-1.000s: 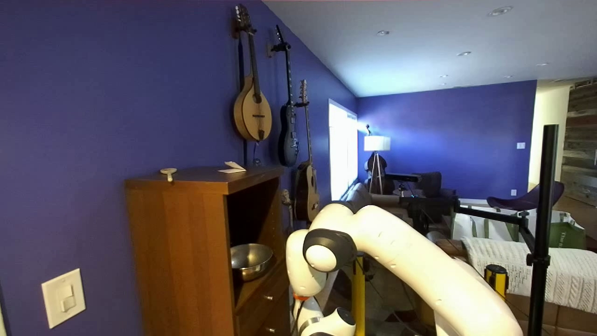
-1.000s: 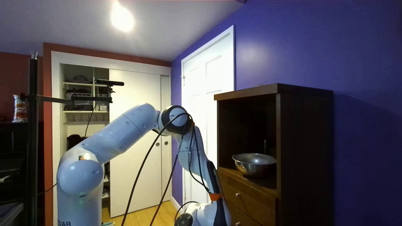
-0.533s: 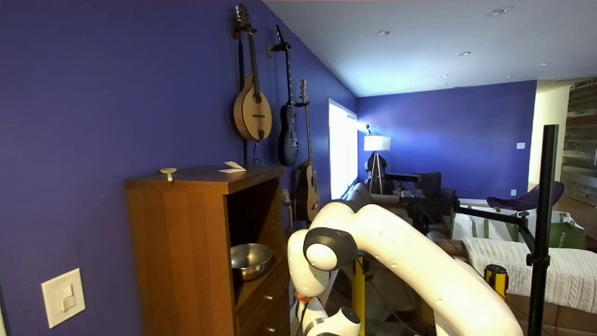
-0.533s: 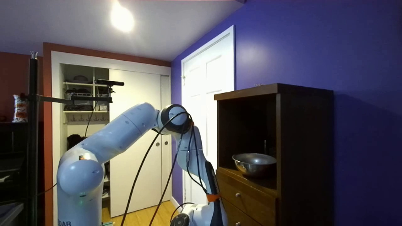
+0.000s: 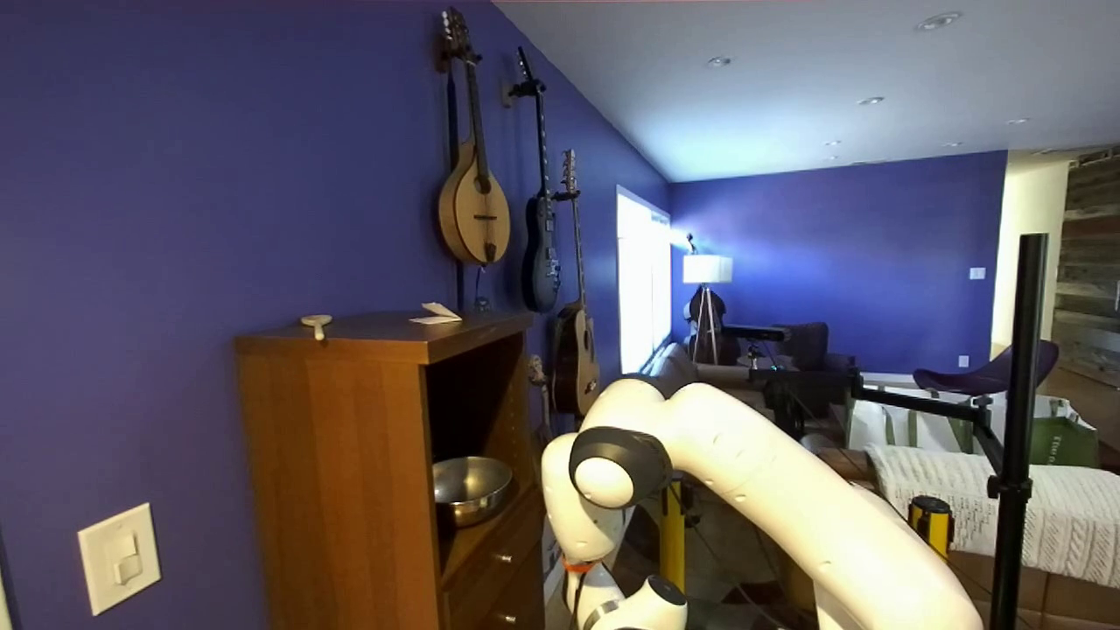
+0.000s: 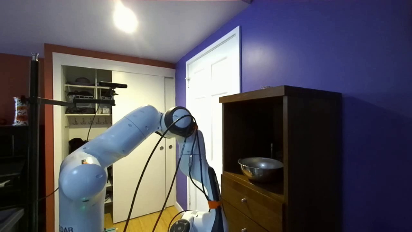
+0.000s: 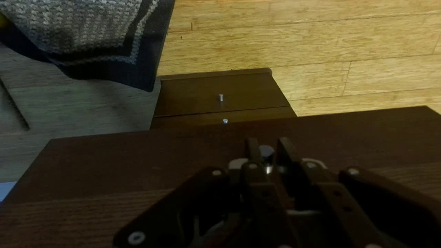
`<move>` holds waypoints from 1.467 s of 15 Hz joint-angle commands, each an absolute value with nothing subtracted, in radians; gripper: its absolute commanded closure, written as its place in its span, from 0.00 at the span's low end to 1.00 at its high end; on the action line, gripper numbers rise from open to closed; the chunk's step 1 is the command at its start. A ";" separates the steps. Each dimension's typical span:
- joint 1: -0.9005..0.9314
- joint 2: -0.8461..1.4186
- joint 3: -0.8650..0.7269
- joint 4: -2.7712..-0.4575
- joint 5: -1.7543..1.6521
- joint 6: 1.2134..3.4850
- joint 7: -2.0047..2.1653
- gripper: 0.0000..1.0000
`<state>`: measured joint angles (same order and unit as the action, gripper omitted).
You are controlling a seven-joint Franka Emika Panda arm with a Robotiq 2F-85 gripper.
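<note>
My gripper (image 7: 268, 141) shows only in the wrist view. Its two narrow fingers are closed around a small metal knob (image 7: 266, 151) on a dark brown drawer front (image 7: 155, 155). This drawer front stands forward of the lower drawers (image 7: 193, 96), which show beyond its edge with their own small knobs. The wooden cabinet stands beside my arm in both exterior views (image 5: 341, 472) (image 6: 312, 154). A metal bowl (image 5: 472, 490) sits in its open compartment and also shows in an exterior view (image 6: 260, 169). The held drawer is out of the exterior views.
Upper drawers (image 6: 257, 206) sit below the bowl's compartment. A grey woven cloth or rug (image 7: 86, 34) lies by the wooden floor (image 7: 344, 41). Black camera stands (image 5: 1024, 420) (image 6: 33, 135) and hanging cables (image 6: 141, 170) are near my arm. Guitars (image 5: 573, 359) hang on the wall.
My forearm and wrist have moved away from the cabinet, rightward in an exterior view and leftward in an exterior view from the opposite direction. The bowl and the cabinet body have not moved.
</note>
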<state>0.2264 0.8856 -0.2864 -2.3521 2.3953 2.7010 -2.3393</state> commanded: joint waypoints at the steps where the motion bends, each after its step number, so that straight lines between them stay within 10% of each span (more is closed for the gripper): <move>1: 0.265 0.909 -0.295 -2.375 2.356 2.717 -2.278 0.48; 11: 0.339 0.805 -0.351 -2.485 2.356 2.727 -2.283 0.04; 22: 0.428 0.566 -0.386 -2.567 2.378 2.907 -2.315 0.00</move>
